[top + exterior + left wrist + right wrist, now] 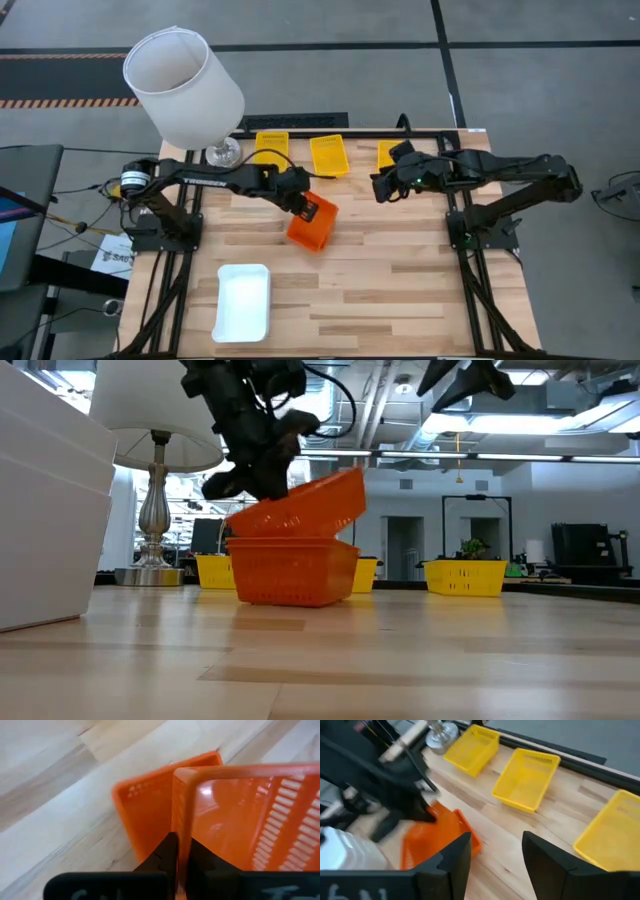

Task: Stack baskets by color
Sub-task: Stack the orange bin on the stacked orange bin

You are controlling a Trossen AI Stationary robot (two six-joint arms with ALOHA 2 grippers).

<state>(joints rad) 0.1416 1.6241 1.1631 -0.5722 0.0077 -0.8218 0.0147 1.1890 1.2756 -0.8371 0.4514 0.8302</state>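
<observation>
Fingers of the left gripper [181,862] pinch the rim of a tilted orange basket [300,503], which sits askew in the orange stack [292,568] at mid-table. Right gripper [383,187] hangs spread and empty above the table, near the far edge. Three yellow baskets [526,778] line that far edge; white baskets [243,301] lie near the front. A lamp [183,87] stands at the far left corner.

Two orange baskets [312,226] under the left gripper [303,207], counting the one it holds. Third yellow basket [387,153] half hidden behind the right gripper [384,187]. Lampshade [150,410] cut off up top.
</observation>
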